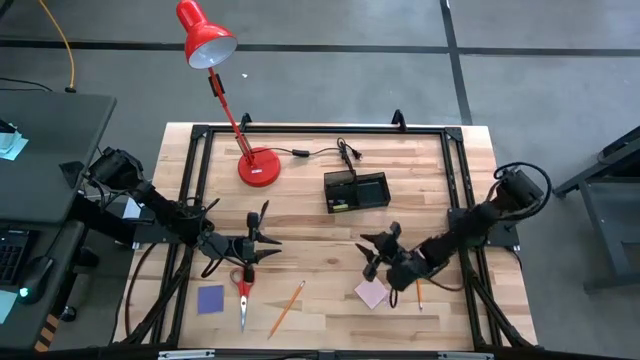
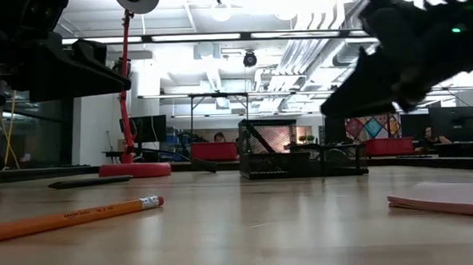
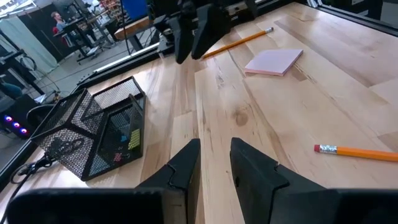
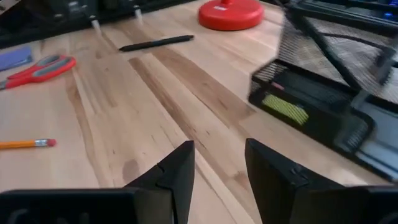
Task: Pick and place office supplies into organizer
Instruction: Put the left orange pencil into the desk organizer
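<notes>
Both claws spread, empty — right claw (image 1: pixel 372 255) nr pink pad (image 1: pixel 371 293); risk: flat pad slips frm pinch.

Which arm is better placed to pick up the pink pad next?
Right. The right gripper hovers empty and open just beside the pink pad. The left gripper hangs across the table, above the scissors, far from the pad.
</notes>
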You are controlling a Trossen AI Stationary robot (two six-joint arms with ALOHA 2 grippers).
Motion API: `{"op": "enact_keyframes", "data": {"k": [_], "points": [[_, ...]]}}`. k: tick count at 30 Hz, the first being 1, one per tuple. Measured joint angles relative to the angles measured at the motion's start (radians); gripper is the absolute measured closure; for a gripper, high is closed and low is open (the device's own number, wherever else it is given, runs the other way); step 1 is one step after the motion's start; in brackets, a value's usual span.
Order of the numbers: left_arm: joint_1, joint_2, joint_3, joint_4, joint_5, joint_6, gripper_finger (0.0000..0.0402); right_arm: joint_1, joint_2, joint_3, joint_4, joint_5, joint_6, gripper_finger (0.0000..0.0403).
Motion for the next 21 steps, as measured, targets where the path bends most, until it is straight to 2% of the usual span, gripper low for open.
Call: {"op": "enact_keyframes", "data": {"k": [3,9,17,21], "points": [[0.0,0.0,0.0,0.0,-0.001,0.0,0.0323,0.056,0.0,0.0,-0.049,0.08,0.123,0.0269],[0.0,0.0,0.0,0.003,-0.007,-0.005,0.0323,0.159,0.0,0.0,-0.124,0.238,0.248,0.0269],[0.0,0.0,0.0,0.003,-0.007,-0.023,0.0323,0.246,0.0,0.0,-0.271,0.247,0.458,0.0269],[0.0,0.0,0.0,0.002,-0.007,-0.023,0.0323,0.287,0.0,0.0,-0.298,0.232,0.494,0.0269]]}}
